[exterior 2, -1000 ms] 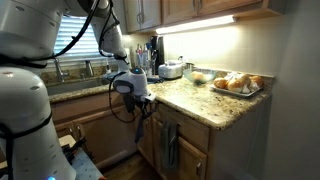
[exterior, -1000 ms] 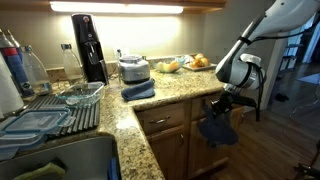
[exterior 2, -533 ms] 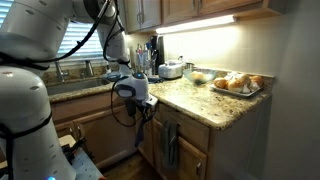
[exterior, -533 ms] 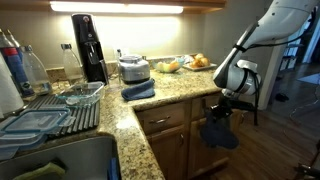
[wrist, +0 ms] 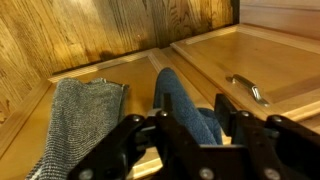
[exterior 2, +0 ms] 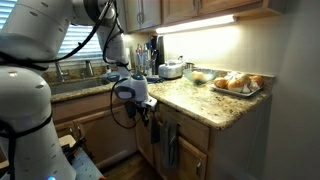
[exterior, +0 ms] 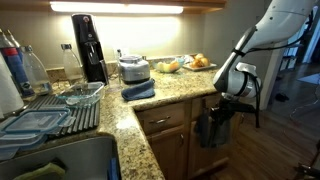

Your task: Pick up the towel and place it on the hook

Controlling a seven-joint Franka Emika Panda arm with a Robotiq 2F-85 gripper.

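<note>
- Opening around the blue towel (wrist: 186, 102): the jaws of the gripper (wrist: 193, 138), near one end, while the rest hangs free. In the wrist view the cloth runs out from between the fingers toward 12 o'clock.
- Low and close against the cabinet front (exterior: 165, 120), under the edge of the granite counter (exterior: 175, 88). Probably so because the hanging spot is on that wooden face. No hook made out in any view.
- Draped on the same wood, at 9 o'clock of the blue towel in the wrist view: a grey knitted towel (wrist: 84, 125), just beside it. Cannot tell whether the two edges touch. Taken as a hint that the hanging place is close by, though only a judgement.
- At 2 o'clock of the grip in the wrist view: a metal door handle (wrist: 246, 89), apart from the cloth.
- Lying folded on the counter, at about 9 o'clock of the gripper in an exterior view and well apart from it: a second blue cloth (exterior: 138, 90), with nothing touching it.
- Pick-up judged done; hanging judged the step in hand, with the towel being let go.
- Writing: none legible. No brand or label readable on the tall black appliance (exterior: 89, 45) at 11 o'clock of the folded cloth; too small to tell.
</note>
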